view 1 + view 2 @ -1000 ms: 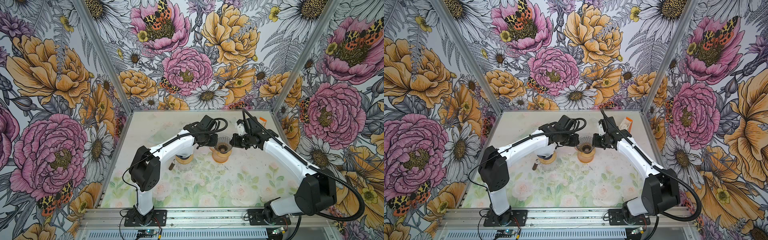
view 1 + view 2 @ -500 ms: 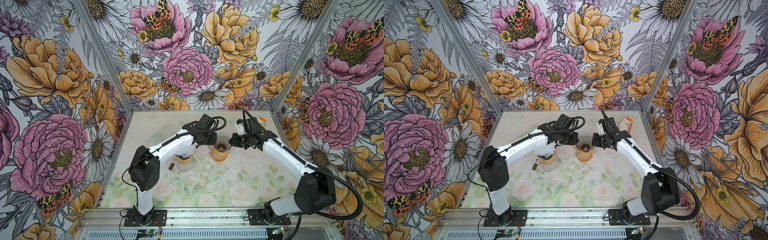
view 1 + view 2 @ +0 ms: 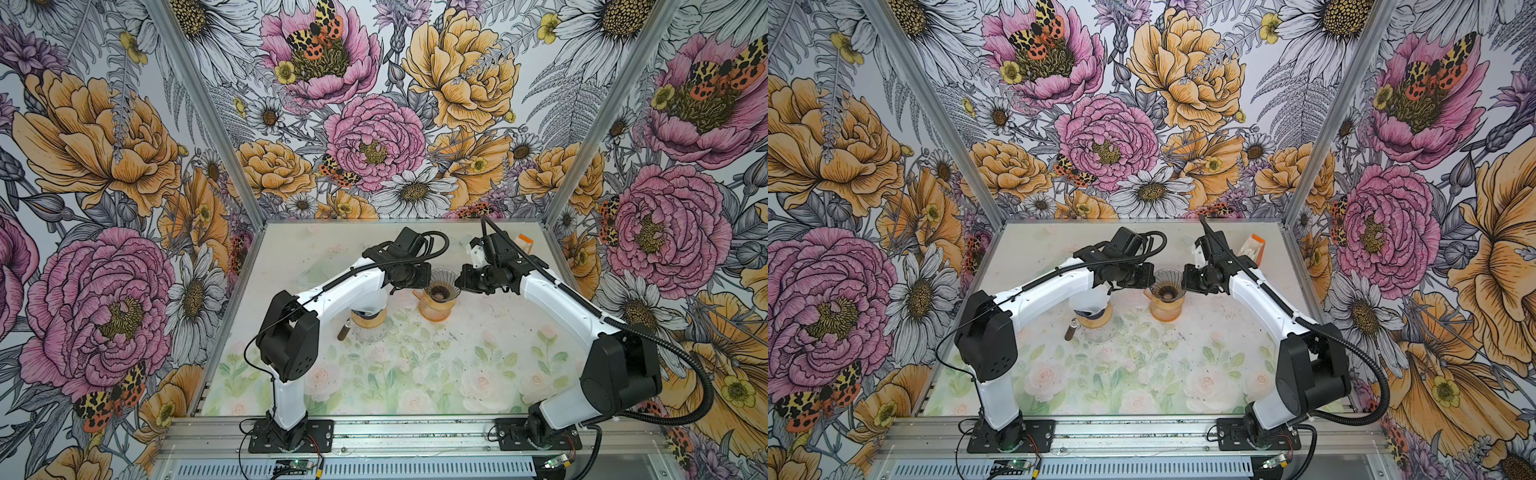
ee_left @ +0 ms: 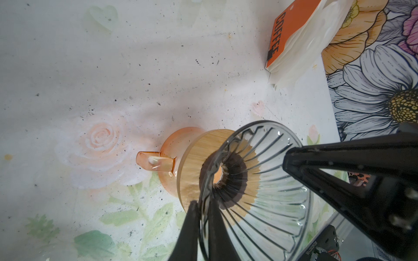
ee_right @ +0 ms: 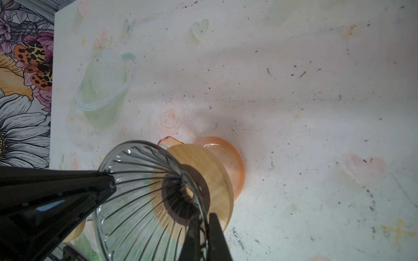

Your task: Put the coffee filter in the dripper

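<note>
Counted: two claws, one dripper [image 3: 440, 286], two amber vessels, one pack of filters and one small brown cylinder.

The dripper is a clear glass cone with dark ribs running down to a narrow dark neck. It sits in a round wooden collar [image 4: 203, 151] on an orange glass carafe [image 4: 178, 144], near the middle of the surface [image 4: 90, 67].

The left claw [image 4: 204, 228] is pinched tight on the dripper's rim, one finger inside the glass and one outside. The right claw [image 5: 204, 237] grips the opposite side of the rim in the same way.

The coffee filters [image 4: 300, 52] are white and stacked in an orange pack [image 4: 291, 29] printed COFFEE. The pack stands at the far right corner of the surface, well apart from the dripper — beyond the right arm [image 3: 561, 299] in both top views.

The second vessel [image 3: 368, 321], with an amber band, stands just left of the carafe and is partly hidden under the left arm [image 3: 332, 289]. The brown cylinder [image 3: 343, 332] lies beside it.
</note>
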You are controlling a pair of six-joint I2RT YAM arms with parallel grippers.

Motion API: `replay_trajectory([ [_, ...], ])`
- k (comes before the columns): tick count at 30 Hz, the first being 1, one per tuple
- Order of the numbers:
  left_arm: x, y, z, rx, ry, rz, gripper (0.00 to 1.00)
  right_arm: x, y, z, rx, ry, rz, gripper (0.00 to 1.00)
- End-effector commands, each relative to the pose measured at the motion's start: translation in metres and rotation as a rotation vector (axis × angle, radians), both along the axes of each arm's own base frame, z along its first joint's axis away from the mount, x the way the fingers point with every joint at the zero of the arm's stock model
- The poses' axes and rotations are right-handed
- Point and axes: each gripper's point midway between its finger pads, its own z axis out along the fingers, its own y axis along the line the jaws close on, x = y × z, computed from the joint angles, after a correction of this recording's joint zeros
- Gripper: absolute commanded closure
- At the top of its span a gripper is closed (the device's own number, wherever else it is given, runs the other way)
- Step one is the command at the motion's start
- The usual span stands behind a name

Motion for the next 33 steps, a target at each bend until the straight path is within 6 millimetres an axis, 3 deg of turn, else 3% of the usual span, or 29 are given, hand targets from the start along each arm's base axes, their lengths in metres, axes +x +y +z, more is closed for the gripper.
replay_trajectory([
  [1, -0.019, 0.006, -0.035, 0.066, 0.088, -0.047, 0.95, -0.038, -0.021, -0.052, -0.178, 0.231, -0.002, 0.99],
  [7, -0.018, 0.005, -0.029, 0.055, 0.079, -0.048, 0.94, -0.036, -0.013, -0.046, -0.164, 0.221, 0.017, 0.95],
  [22, -0.012, 0.001, 0.011, -0.004, 0.004, -0.057, 0.86, -0.007, 0.009, 0.025, -0.039, 0.054, 0.036, 0.73],
  [30, -0.008, 0.005, 0.019, -0.013, -0.010, -0.046, 0.74, -0.003, 0.006, 0.038, -0.048, 0.011, 0.019, 0.62],
  [31, -0.009, 0.006, 0.037, -0.038, -0.040, -0.046, 0.72, -0.003, 0.004, 0.041, -0.054, 0.001, 0.014, 0.61],
  [33, -0.009, 0.005, 0.045, -0.050, -0.054, -0.048, 0.68, -0.002, 0.000, 0.048, -0.065, -0.025, 0.001, 0.59],
])
